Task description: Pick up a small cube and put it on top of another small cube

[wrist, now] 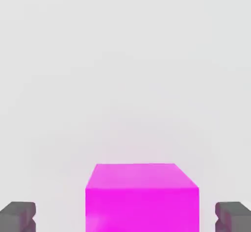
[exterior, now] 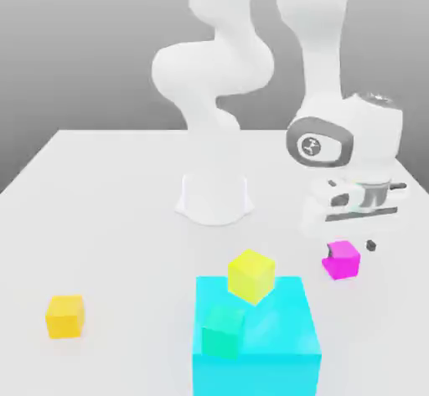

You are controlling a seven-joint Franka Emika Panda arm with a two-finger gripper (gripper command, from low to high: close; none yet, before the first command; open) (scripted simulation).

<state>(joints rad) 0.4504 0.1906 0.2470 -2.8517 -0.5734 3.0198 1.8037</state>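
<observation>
On the white desk (exterior: 100,193), toward the exterior view's right, the small magenta cube (exterior: 342,259) sits alone, well apart from the big cyan block (exterior: 256,344) and the orange-yellow cube (exterior: 64,316) far off at the exterior view's left. A yellow cube (exterior: 251,275) and a teal cube (exterior: 223,329) rest on or against the cyan block; which exactly is hard to tell.

The gripper (exterior: 356,210) hangs just above and slightly behind the magenta cube, not touching it. Its jaws are spread wide: in the hand view the 2 dark fingertips (wrist: 17,216) stand at either side of the cube (wrist: 142,196) with clear gaps between pad and face.

The cube looks rigid, light and plain-faced, with flat parallel sides and sharp edges, so it should neither deform nor crush. Matte faces suggest fair friction, though a small block can twist if pinched off-centre. The best hold is probably across 2 opposite vertical faces, around mid-height, with the pads square to those faces and the cube centred between them.
</observation>
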